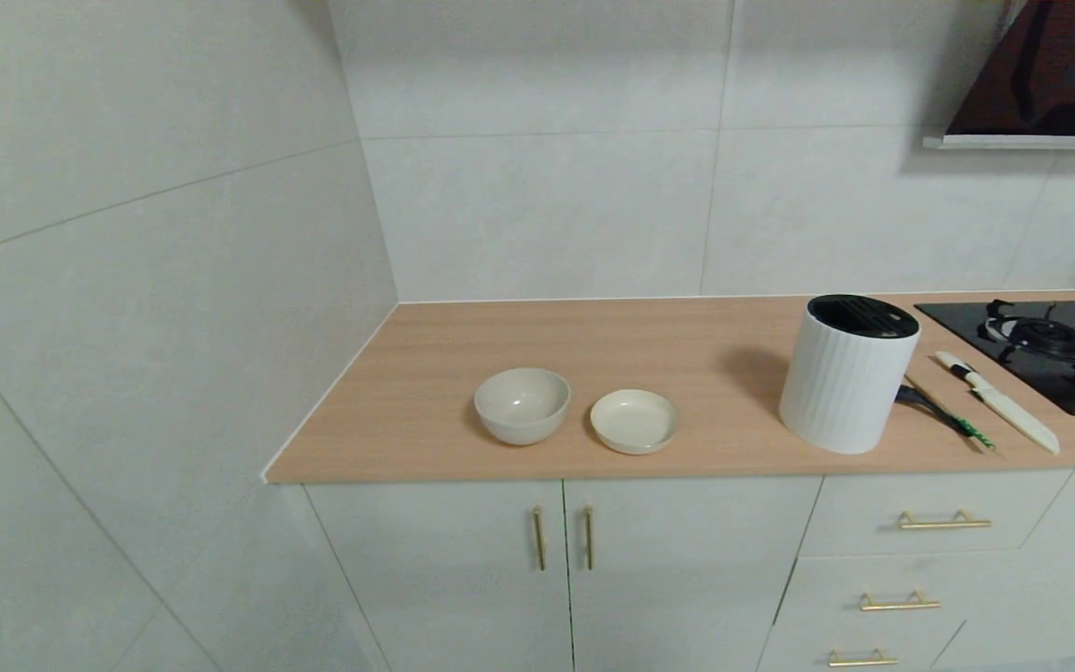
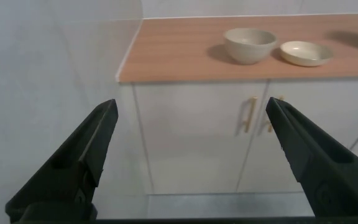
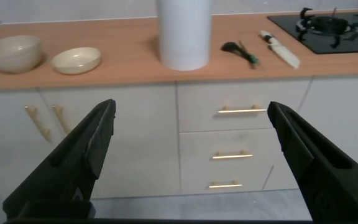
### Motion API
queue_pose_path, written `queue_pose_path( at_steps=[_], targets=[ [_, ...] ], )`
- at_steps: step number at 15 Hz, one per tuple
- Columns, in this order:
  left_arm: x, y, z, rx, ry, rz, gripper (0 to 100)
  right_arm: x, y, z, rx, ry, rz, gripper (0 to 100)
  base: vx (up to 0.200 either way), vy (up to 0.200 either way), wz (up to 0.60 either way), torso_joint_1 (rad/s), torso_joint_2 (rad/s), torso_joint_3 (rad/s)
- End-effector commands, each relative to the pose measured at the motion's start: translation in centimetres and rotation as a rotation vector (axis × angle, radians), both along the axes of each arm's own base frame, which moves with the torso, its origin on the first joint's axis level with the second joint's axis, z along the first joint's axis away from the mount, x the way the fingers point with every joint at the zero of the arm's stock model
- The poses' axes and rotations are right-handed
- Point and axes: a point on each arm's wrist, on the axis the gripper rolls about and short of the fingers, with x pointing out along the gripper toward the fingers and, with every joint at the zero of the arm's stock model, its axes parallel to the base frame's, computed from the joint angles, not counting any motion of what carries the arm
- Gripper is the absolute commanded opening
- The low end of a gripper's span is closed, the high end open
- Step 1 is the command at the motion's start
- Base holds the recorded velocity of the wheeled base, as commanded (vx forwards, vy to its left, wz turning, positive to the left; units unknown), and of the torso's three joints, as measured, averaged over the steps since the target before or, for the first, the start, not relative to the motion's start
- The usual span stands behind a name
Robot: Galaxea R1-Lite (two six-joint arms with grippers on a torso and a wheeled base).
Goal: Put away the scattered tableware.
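On the wooden counter [image 1: 687, 341] sit a cream bowl [image 1: 522, 404] [image 2: 249, 45] [image 3: 11, 51] and, beside it, a shallow cream dish [image 1: 634, 420] [image 2: 306, 52] [image 3: 76, 60]. A white ribbed holder with a black slotted top [image 1: 847, 372] [image 3: 184, 32] stands further right. Past it lie a black utensil with a green handle [image 1: 946, 415] [image 3: 240, 51] and a white-handled knife [image 1: 998, 401] [image 3: 279, 48]. My left gripper [image 2: 191, 143] hangs open, low in front of the cabinet doors. My right gripper [image 3: 191, 143] is open too, facing the drawers below the counter.
A gas hob [image 1: 1046, 347] [image 3: 325, 25] takes the counter's right end, with a range hood [image 1: 1041, 84] above. A tiled wall closes the left side. Cabinet doors [image 1: 561, 560] and drawers with brass handles [image 1: 943, 523] [image 3: 241, 111] sit below.
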Motion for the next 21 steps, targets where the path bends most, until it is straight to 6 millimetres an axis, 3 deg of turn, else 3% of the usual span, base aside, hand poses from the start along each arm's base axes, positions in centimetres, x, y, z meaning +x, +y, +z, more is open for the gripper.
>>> queue_pose_path(
  at_steps=[1, 15, 21],
  targets=[
    [0.0, 0.0, 0.0, 0.0, 0.0, 0.0, 100, 0.01, 0.0, 0.0, 0.0, 0.001, -0.001, 100, 0.0, 0.2, 0.0, 0.002, 0.0, -0.002],
    [0.0, 0.0, 0.0, 0.0, 0.0, 0.0, 100, 0.01, 0.0, 0.0, 0.001, 0.001, -0.001, 100, 0.0, 0.0, 0.0, 0.0, 0.0, 0.0],
    [0.0, 0.0, 0.0, 0.0, 0.0, 0.0, 100, 0.01, 0.0, 0.0, 0.001, 0.001, -0.001, 100, 0.0, 0.0, 0.0, -0.177, 0.4, 0.212]
  ],
)
